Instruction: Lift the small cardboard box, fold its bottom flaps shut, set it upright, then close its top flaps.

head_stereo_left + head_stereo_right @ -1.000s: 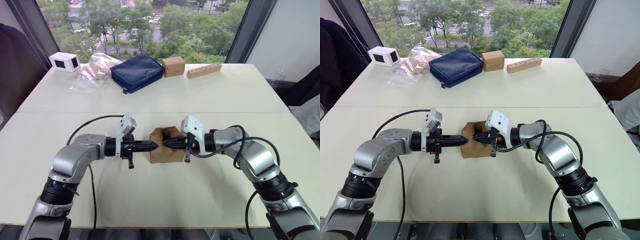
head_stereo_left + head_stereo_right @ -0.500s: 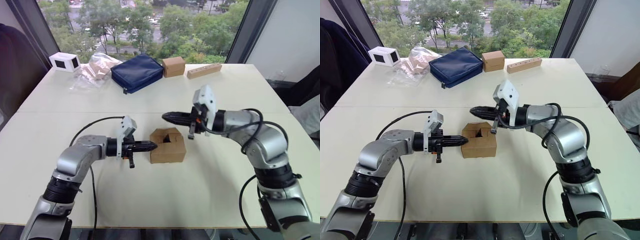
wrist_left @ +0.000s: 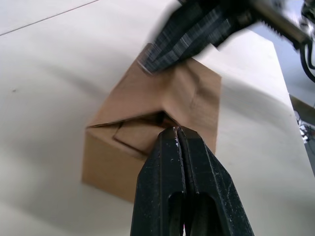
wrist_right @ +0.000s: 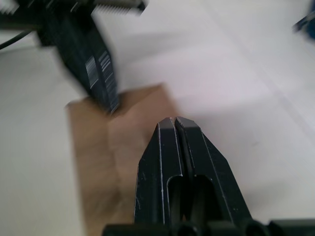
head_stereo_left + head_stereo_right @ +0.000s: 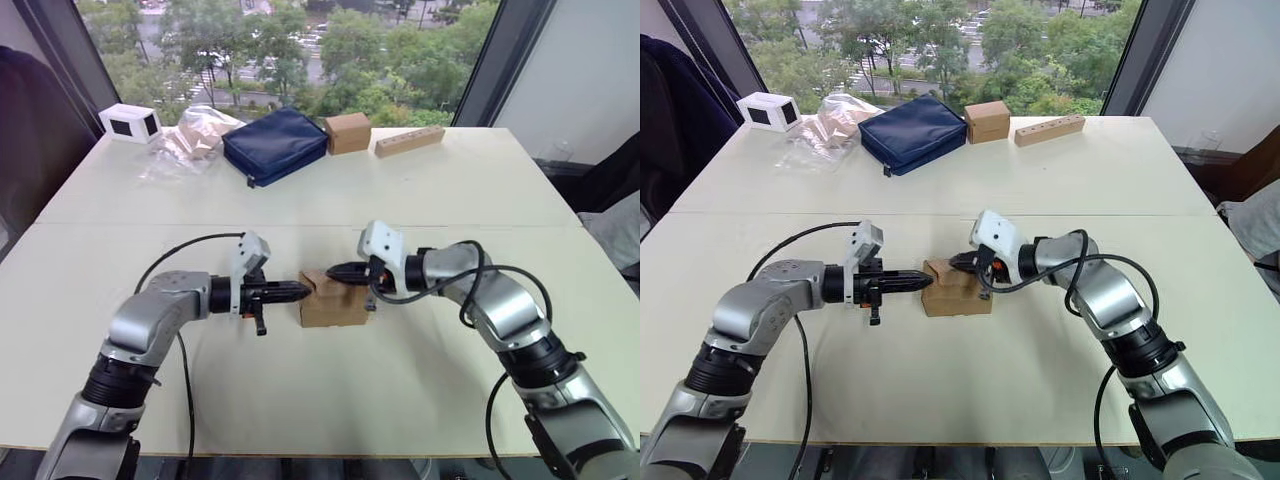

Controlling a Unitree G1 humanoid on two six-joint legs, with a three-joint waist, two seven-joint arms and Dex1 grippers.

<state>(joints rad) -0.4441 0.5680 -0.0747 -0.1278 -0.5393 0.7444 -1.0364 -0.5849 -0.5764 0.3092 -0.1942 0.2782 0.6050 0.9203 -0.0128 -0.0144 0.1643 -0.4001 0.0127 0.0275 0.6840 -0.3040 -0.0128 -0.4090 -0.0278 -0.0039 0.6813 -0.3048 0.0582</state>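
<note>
Small cardboard box [image 5: 333, 301] sat between both grippers: left gripper [image 5: 305, 291] and right gripper [image 5: 334, 271], fingers closed empty, tips over top flaps [image 3: 162, 98].

From your left wrist view, the right gripper [image 3: 147, 61] above the small cardboard box [image 3: 152, 132] is smeared by motion, so you cannot read how its tips meet the top flaps [image 3: 172, 96]. In the right wrist view the left gripper [image 4: 113, 105] blurs the same way. From the head, both grippers cover the box's top, hiding the seam. The box's underside stays hidden against the table [image 5: 400, 400].
</note>
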